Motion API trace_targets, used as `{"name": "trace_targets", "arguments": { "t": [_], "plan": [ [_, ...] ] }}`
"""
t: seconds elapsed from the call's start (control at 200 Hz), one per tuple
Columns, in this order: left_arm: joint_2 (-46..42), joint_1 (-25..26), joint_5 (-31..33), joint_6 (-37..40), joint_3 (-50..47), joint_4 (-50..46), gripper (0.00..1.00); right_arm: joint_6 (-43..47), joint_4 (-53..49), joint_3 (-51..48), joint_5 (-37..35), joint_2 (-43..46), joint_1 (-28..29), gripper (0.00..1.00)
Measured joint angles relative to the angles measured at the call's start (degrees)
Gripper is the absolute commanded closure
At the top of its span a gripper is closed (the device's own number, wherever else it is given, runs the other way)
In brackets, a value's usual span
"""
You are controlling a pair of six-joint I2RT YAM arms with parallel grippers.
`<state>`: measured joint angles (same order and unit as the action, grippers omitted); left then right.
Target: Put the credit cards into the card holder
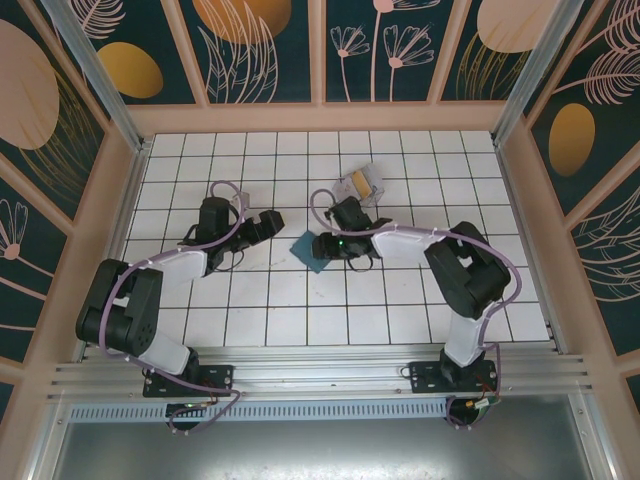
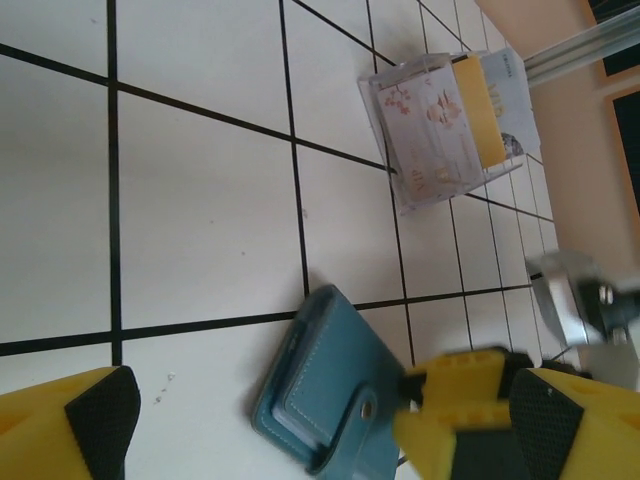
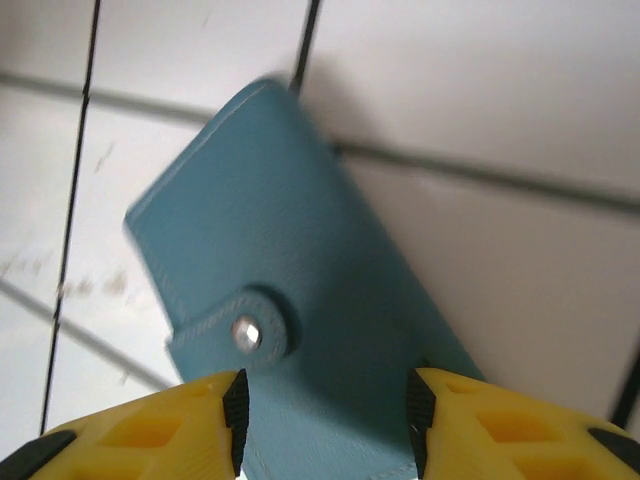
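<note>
Right wrist view puts the wallet (image 3: 300, 260) straight ahead of my right claw (image 3: 325, 410). Its long axis runs away from me and leans to the left, and its near end sits beneath my two pads. I judge that claw to be part open just above the wallet, since both pads look to be over its face, though the picture is a little blurred. The snap tab lies just beyond my left-hand pad and is fastened, so the wallet is shut and lies flat on the white tiled table (image 1: 250, 320).

From above, the wallet is a small blue diamond near the middle of the table, with my right claw on its right side. My left claw (image 1: 270, 225) hangs just beside its left side with the fingers spread wide, holding nothing. The left wrist view shows that gap too, with the wallet lying between the spread fingers and a little ahead.

The cards (image 1: 362, 182) sit farther out, beyond my right wrist and apart from the wallet. They are in a clear plastic holder, pale ones with a yellow one among them. Bare tiles lie between them and the wallet, and the only thing in the way is my own right wrist.

As I see it, the wallet has to be unsnapped and opened before any card can go in. Both claws are free for that.
</note>
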<state>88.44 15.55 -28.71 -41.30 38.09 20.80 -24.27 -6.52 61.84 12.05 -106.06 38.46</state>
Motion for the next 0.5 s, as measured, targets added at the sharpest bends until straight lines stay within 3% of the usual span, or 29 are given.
{"name": "trace_targets", "arguments": {
  "t": [0.205, 0.5],
  "plan": [
    [1.6, 1.0, -2.2, -2.5, -1.2, 2.2, 0.06, 3.9, -2.8, 5.6, -3.1, -2.1, -4.0, 0.53],
    [4.7, 1.0, -2.3, -3.4, -0.4, 2.9, 0.06, 3.3, -10.9, 8.8, -7.3, -1.6, 2.8, 0.57]
  ]
}}
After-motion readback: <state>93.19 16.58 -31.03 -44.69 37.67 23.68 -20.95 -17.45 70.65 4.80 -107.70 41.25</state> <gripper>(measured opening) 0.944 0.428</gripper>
